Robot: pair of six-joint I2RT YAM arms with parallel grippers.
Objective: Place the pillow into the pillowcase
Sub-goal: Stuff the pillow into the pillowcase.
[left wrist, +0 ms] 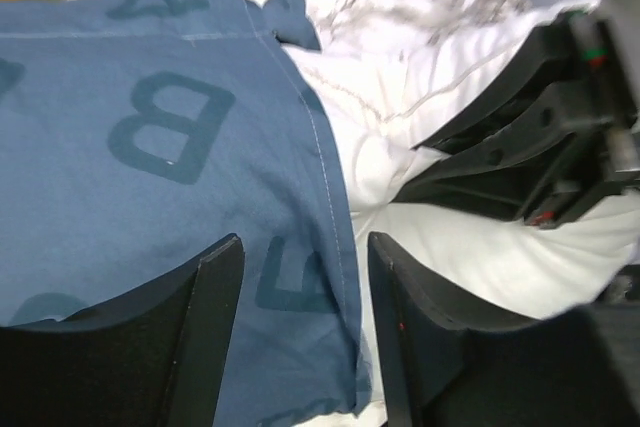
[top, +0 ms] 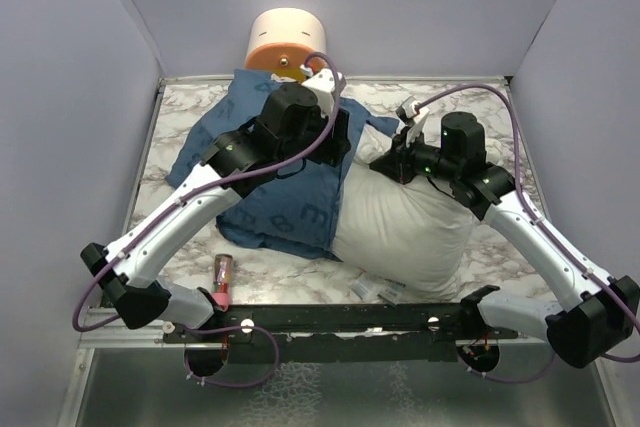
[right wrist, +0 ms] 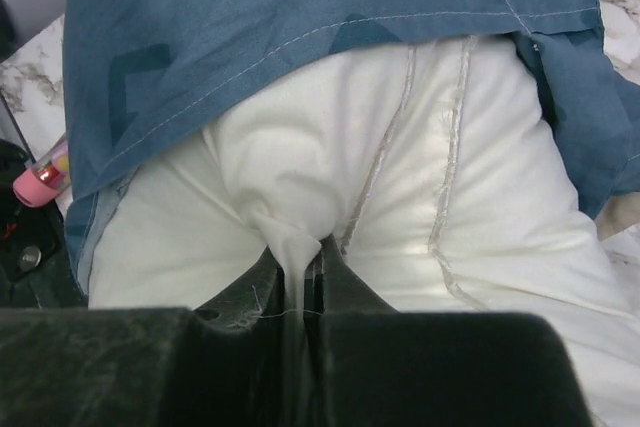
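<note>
Blue cloth printed with darker letters, the pillowcase (top: 275, 212), is lying spread over the left-middle of the marbled tabletop (top: 180, 112). The pillow (top: 405, 232), plump and white, is lying just to its right. The pillow's far-left end is sitting under the case's open hem, while most of its body is sticking out toward the near right edge. Small tags (top: 378, 290) are lying at its near end.

The left tool (left wrist: 300, 337) is reaching down over the hem where blue cloth meets white. Its two black fingers (left wrist: 215, 337) are standing apart, and the stitched edge of the pillowcase is showing in the gap between them. The wrist view is not showing whether the fingertips are touching the cloth.

The right tool (right wrist: 300, 282) is coming in from the right side against the pillow. Its jaws are pressed together on a pulled-up fold of white pillow fabric, which is rising in a narrow ridge between them. Just beyond that pinch, the blue hem is draping across the pillow's seamed end.

A cream-and-orange cylinder (top: 288, 42) is standing at the far wall, just behind the pillowcase's far corner. A small pink tube (top: 222, 280) is lying on the tabletop near the front rail, just beside the pillowcase's near edge
</note>
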